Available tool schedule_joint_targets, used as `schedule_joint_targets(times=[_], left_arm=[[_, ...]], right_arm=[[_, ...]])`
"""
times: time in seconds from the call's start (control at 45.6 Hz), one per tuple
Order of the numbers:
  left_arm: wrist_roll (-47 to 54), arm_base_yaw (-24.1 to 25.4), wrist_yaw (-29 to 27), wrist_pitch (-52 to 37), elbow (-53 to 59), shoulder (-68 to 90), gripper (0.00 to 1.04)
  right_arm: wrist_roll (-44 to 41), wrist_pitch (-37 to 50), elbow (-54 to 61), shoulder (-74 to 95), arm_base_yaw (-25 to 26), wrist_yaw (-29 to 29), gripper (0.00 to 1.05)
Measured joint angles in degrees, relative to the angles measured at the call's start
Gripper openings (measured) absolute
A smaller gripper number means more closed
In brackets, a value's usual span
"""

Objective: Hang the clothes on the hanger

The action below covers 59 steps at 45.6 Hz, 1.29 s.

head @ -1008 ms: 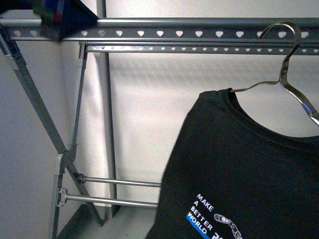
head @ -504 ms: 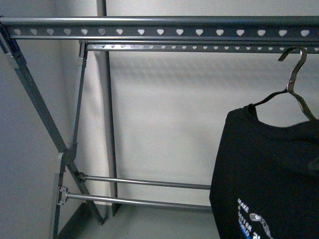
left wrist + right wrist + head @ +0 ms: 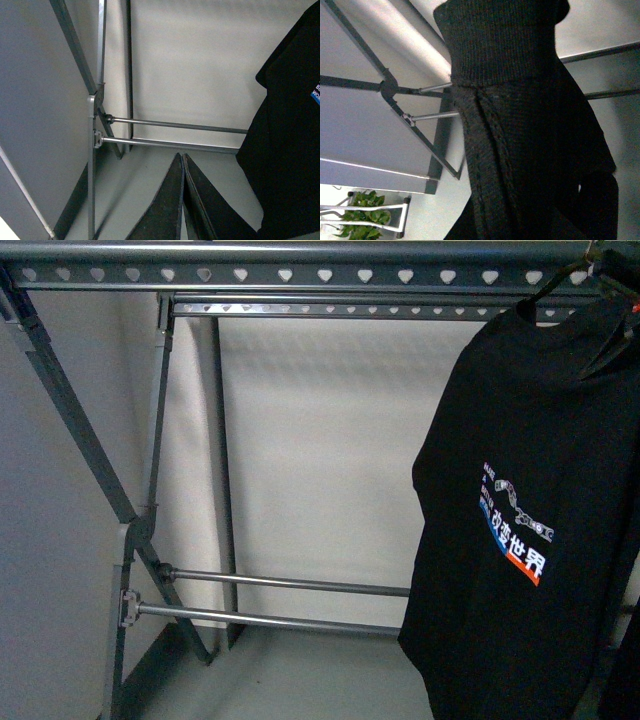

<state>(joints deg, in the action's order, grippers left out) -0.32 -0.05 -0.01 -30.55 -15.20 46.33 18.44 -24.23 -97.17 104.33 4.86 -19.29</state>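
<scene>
The clothes (image 3: 520,440), a black T-shirt with a white, blue and orange chest print, hang at the right of the front view on a thin wire hook (image 3: 545,285). The collar is right up at the top rails of the hanger (image 3: 300,275), the grey metal rack with heart-shaped holes. My right gripper is shut on the clothes (image 3: 520,125); black fabric fills the right wrist view and hides its jaws. My left gripper (image 3: 182,157) is shut and empty, low down and left of the shirt's hem (image 3: 290,150). Neither gripper shows clearly in the front view.
The rack's slanted legs (image 3: 70,430) stand at the left, with two low cross bars (image 3: 290,585) behind. A pale wall lies behind the rack. A potted green plant (image 3: 362,210) and a white frame stand on the floor.
The shirt has risen from low at the right until its collar is at the top rails, and its print now shows higher. The dark shape at the top left is gone.
</scene>
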Motion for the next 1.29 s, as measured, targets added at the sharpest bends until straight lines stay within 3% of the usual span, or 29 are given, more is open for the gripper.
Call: schedule_joint_targets(times=[0.175, 0.373, 0.438, 0.526, 0.658, 0.767, 0.855, 0.942, 1.008, 1.096, 1.293], left_arm=[[0.0, 0.0, 0.0, 0.0, 5.6, -5.9, 0.04], [0.0, 0.0, 0.0, 2.3, 9.3, -11.9, 0.04], [0.0, 0.0, 0.0, 3.1, 10.0, -13.5, 0.04], [0.0, 0.0, 0.0, 5.0, 11.1, -16.6, 0.04], [0.0, 0.0, 0.0, 7.6, 12.4, -20.3, 0.04], [0.0, 0.0, 0.0, 9.2, 12.8, -22.5, 0.04], [0.1, 0.0, 0.0, 8.8, 14.2, -24.3, 0.04], [0.2, 0.0, 0.0, 10.3, 14.2, -26.3, 0.04], [0.2, 0.0, 0.0, 12.2, 14.2, -28.3, 0.04], [0.2, 0.0, 0.0, 14.7, 14.2, -30.8, 0.04], [0.2, 0.0, 0.0, 17.8, 14.2, -33.9, 0.04]], right_arm=[[-0.9, -7.3, -12.8, 10.6, -1.7, 7.2, 0.07], [-1.5, -3.6, -11.1, 13.4, -3.4, 10.6, 0.07], [-1.1, 1.1, -7.2, 12.1, -3.6, 10.6, 0.17], [-4.0, 15.1, 6.2, 5.5, -3.9, 13.9, 0.38], [-3.3, 34.1, 28.0, -11.6, -3.0, 10.2, 0.65], [-3.0, 40.1, 40.8, -25.6, -1.5, 8.6, 0.81], [-1.4, 39.6, 56.8, -45.4, 1.1, 5.4, 0.99], [-2.2, 35.0, 66.6, -59.3, 0.9, 9.3, 0.96], [-8.9, 28.9, 76.2, -73.8, -3.0, 17.7, 0.84], [-15.6, 27.2, 84.8, -88.0, -4.6, 18.9, 0.63], [-17.7, 23.0, 88.5, -95.5, -4.7, 19.2, 0.29]])
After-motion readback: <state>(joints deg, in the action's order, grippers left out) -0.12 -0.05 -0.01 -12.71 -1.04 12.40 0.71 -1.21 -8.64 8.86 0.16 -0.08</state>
